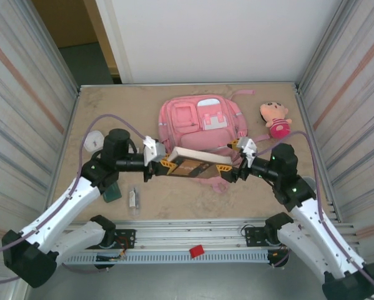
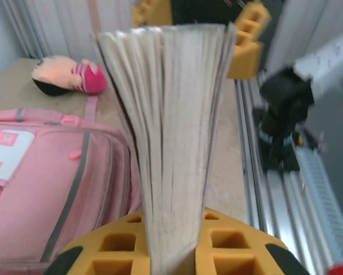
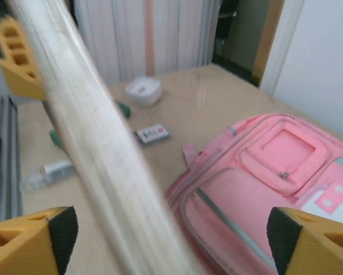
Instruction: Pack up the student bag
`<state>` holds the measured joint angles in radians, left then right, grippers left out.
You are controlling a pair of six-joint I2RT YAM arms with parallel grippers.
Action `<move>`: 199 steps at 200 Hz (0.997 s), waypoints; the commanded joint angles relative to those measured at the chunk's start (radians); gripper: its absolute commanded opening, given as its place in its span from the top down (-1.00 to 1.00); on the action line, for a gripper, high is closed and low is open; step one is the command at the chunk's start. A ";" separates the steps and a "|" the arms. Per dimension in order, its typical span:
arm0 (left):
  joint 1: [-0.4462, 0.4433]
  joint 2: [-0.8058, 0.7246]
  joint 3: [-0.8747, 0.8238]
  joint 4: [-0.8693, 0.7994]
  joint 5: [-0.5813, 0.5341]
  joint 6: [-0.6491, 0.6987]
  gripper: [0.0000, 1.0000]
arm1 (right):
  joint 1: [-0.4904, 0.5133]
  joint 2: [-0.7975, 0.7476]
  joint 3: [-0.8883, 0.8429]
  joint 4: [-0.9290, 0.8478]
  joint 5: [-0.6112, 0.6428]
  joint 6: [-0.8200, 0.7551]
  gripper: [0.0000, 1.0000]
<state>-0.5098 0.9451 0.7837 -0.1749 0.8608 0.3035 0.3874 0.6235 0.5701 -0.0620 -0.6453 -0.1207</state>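
- left gripper (image 1: 166,164): jaws clamped on 1 end of a thick book (image 1: 196,160).
- right gripper (image 1: 228,167): jaws spread wide around the book's other end, not pinching it.
- student bag (image 1: 202,120): flat on the table (image 1: 174,200), middle, toward far edge, just behind the book.
- doll (image 1: 276,119): near far right corner, beside bag.
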 commanded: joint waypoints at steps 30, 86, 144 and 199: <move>0.046 0.004 0.021 0.461 0.277 -0.339 1.00 | -0.047 -0.113 -0.126 0.320 -0.066 0.417 -0.98; 0.039 0.051 0.045 0.588 0.325 -0.426 1.00 | -0.064 -0.033 -0.107 0.436 -0.245 0.537 -0.95; 0.039 0.052 0.047 0.551 0.201 -0.406 1.00 | -0.076 0.025 -0.089 0.554 -0.353 0.578 1.00; 0.015 0.058 0.121 0.114 -0.230 -0.070 -0.34 | -0.224 0.077 -0.090 0.556 -0.173 0.679 1.00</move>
<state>-0.4778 1.0023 0.8490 0.1402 0.8692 0.0330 0.2504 0.6628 0.4427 0.4244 -0.9382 0.4530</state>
